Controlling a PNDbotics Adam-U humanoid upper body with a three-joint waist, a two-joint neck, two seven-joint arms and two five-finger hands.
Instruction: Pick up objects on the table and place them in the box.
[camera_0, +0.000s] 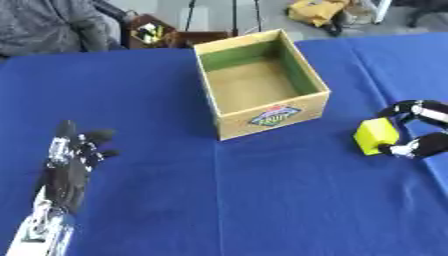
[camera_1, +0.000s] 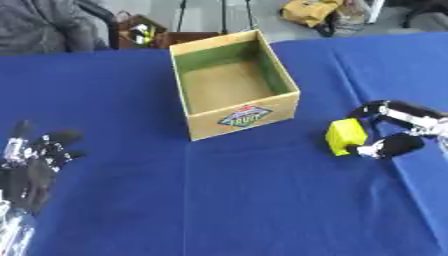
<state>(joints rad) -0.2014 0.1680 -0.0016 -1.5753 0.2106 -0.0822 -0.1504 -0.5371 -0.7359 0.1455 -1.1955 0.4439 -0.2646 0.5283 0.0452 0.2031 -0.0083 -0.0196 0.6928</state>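
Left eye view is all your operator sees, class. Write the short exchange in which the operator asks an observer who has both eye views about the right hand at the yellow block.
Operator: My picture cuts off the right hand at its edge. Does the rest of it show anywhere?
Observer: Yes. The right eye view shows the hand further back, with a silver section behind the black fingers that curl round the yellow block.
Operator: Is there any table on the side of the hand away from the box?
Observer: No. In the right eye view too the hand runs out of the picture at the right edge.
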